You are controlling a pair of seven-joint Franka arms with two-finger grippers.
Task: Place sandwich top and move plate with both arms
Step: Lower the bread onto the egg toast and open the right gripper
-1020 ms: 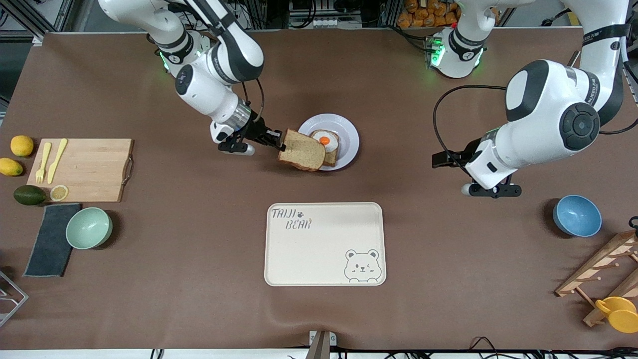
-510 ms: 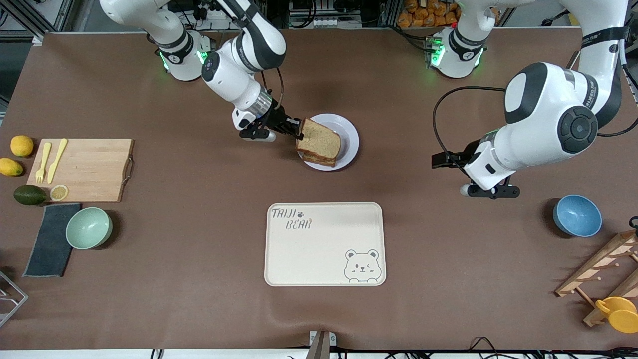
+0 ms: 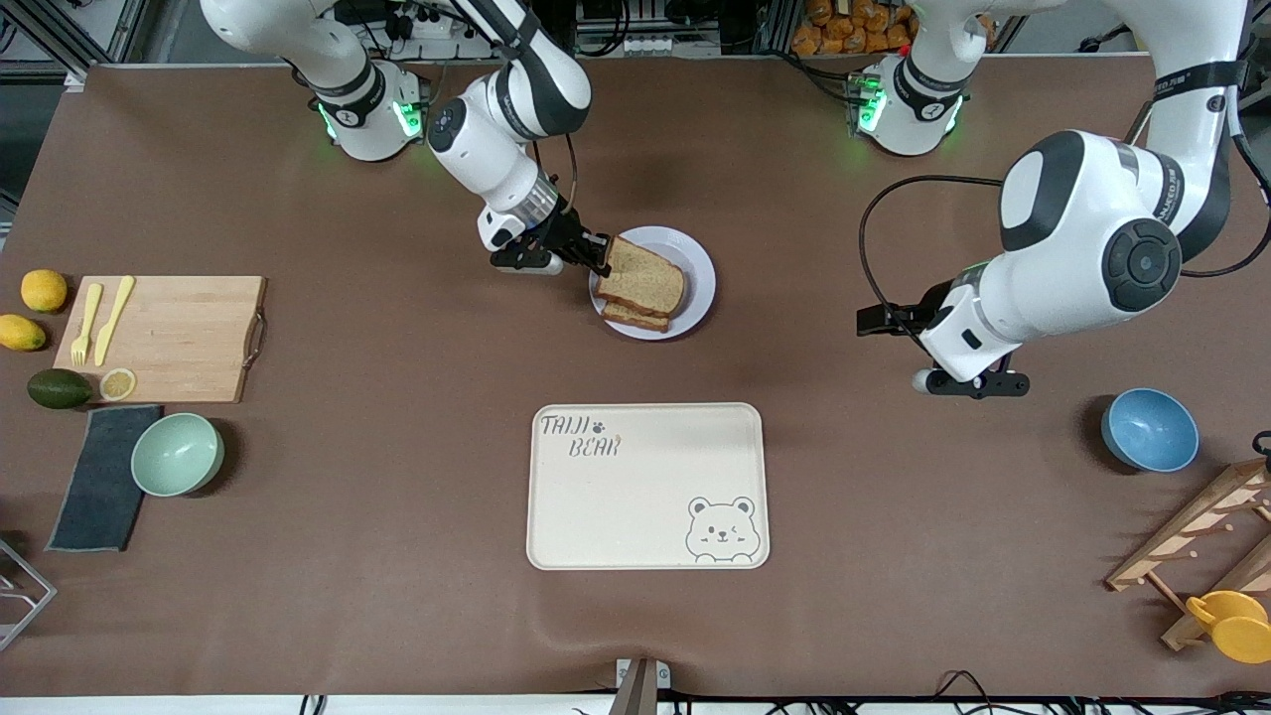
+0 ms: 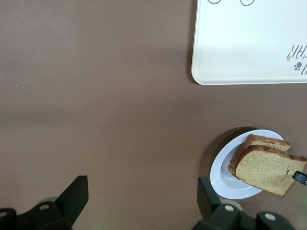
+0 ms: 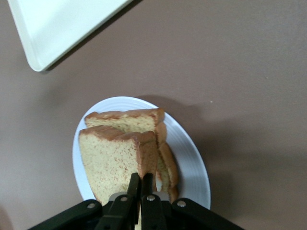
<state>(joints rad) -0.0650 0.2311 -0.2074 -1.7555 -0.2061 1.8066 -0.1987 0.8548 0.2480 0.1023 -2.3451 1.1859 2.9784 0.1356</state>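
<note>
With the right gripper (image 3: 599, 260) jaws clamped on the sandwich top (image 3: 645, 279), it could be dragged askew off the lower slice (image 3: 635, 317) if released late; the left gripper (image 4: 139, 201), jaws apart, waits over bare bench.

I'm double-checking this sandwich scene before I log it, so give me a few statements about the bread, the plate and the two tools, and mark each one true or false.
1. The right tool is shut on the sandwich top. True.
2. The sandwich top is over the tray. False: it is over the lower bread slice on the plate; no bread is on the tray.
3. The left tool holds the plate's rim. False: it is open, holds nothing, and hangs over bare table toward the left arm's end, apart from the plate.
4. The tray lies nearer to the front camera than the plate. True.
5. A fried egg shows uncovered on the plate. False: no egg is visible; the sandwich top covers the lower slice.
</note>
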